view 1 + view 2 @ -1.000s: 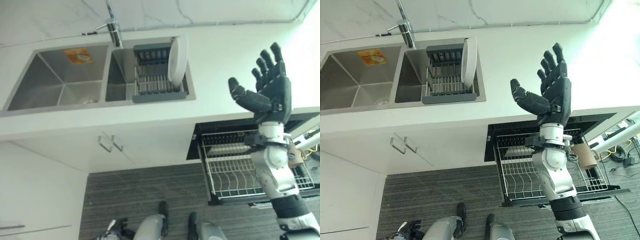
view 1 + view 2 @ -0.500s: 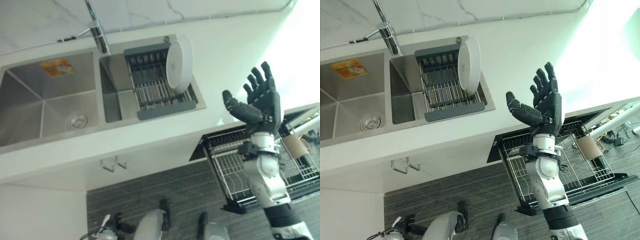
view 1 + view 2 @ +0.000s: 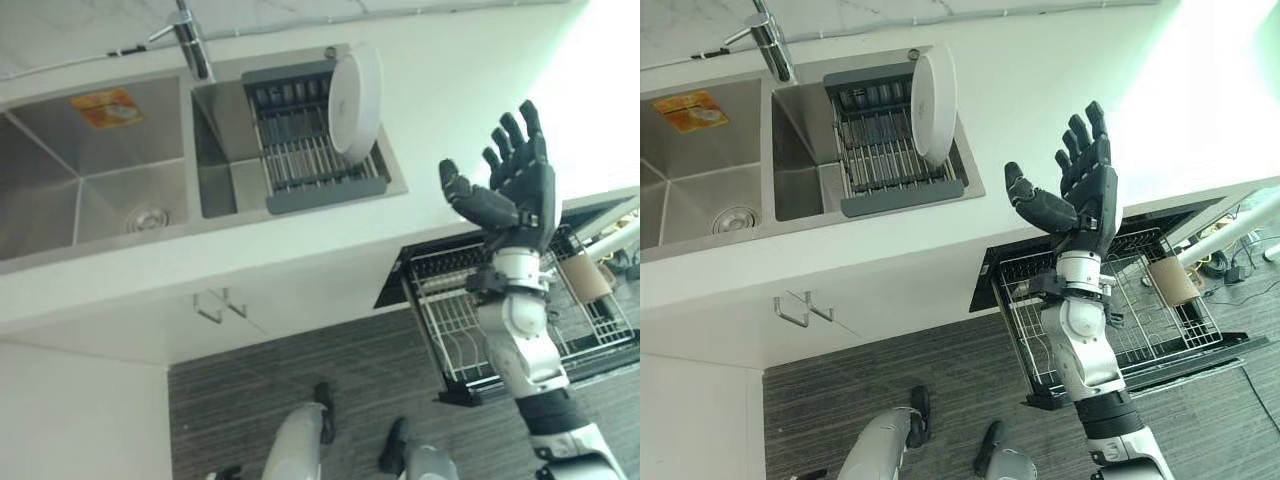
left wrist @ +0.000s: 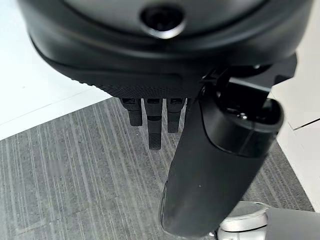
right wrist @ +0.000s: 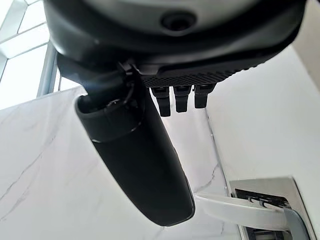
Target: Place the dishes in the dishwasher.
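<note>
A white plate (image 3: 355, 100) stands on edge at the right end of a grey dish rack (image 3: 312, 152) in the sink's right basin; its rim (image 5: 245, 210) also appears in the right wrist view. My right hand (image 3: 520, 190) is raised over the counter's front edge, right of the sink and apart from the plate, open and holding nothing. Below it the dishwasher's wire rack (image 3: 1145, 315) is pulled out, with a brown cylinder (image 3: 1167, 283) at its right side. My left hand (image 4: 165, 60) hangs open over the striped floor, holding nothing.
The left basin (image 3: 90, 170) holds a drain and an orange sticker. A faucet (image 3: 190, 40) stands behind the divider. Cabinet handles (image 3: 215, 305) stick out under the white counter (image 3: 440, 90). Cables and a white bar (image 3: 1230, 235) lie right of the dishwasher.
The whole picture has shifted and tilted, so the camera has moved. My right hand stays raised and open near the counter edge. The plate has not moved in its rack.
</note>
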